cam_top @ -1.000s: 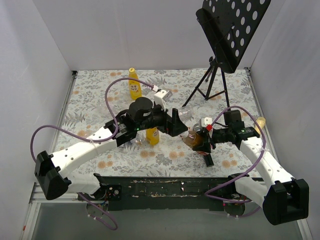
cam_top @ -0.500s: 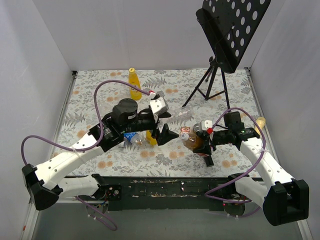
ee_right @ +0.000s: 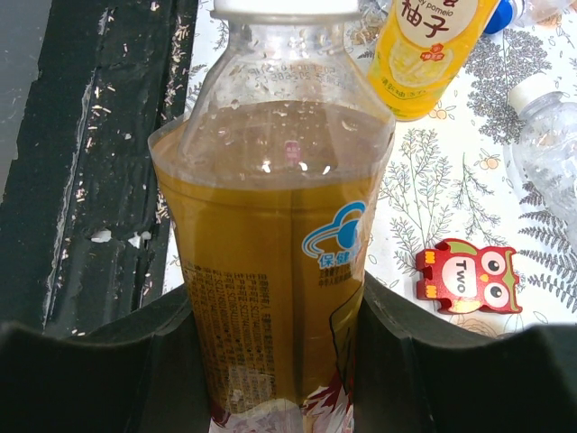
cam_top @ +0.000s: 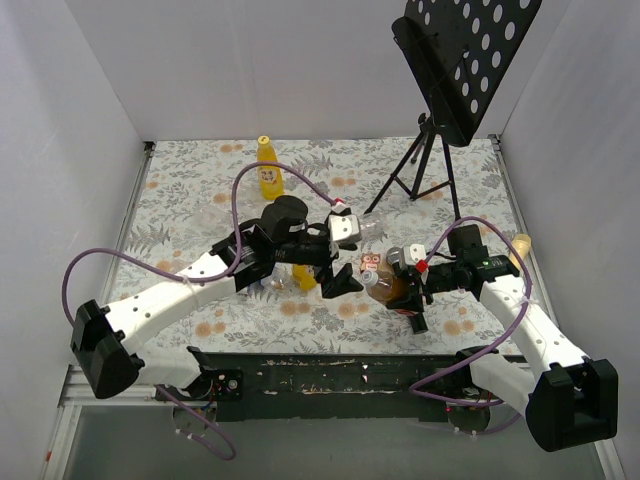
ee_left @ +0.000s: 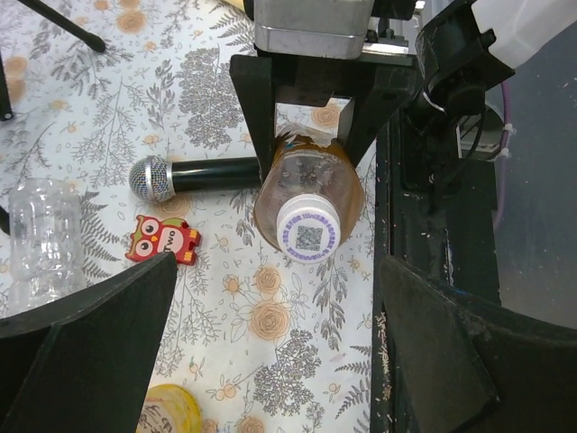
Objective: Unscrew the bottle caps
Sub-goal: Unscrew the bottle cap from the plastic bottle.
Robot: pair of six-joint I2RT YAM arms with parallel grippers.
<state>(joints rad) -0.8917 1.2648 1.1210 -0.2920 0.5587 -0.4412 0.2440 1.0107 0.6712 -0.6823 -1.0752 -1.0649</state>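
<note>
My right gripper (cam_top: 400,288) is shut on the squat brown bottle (cam_top: 385,287) and holds it tilted with its neck toward the left arm. In the right wrist view the fingers (ee_right: 108,361) press both sides of the bottle (ee_right: 275,262), whose white cap (ee_right: 284,7) is at the top edge. My left gripper (cam_top: 340,278) is open and faces that cap (cam_top: 369,274). In the left wrist view the cap (ee_left: 308,227) bears a QR code and lies just beyond the gap of my open left gripper (ee_left: 275,271), apart from it.
A black microphone (ee_left: 194,173), a red owl toy (ee_left: 162,239) and a clear bottle (ee_left: 41,239) lie beside the held bottle. One yellow juice bottle (cam_top: 305,275) stands under the left arm, another (cam_top: 268,170) at the back. A music stand (cam_top: 440,100) rises at the back right.
The left arm pulled back to the left, then swung in again, and its open gripper now faces the brown bottle's cap. The right gripper has kept hold of the bottle.
</note>
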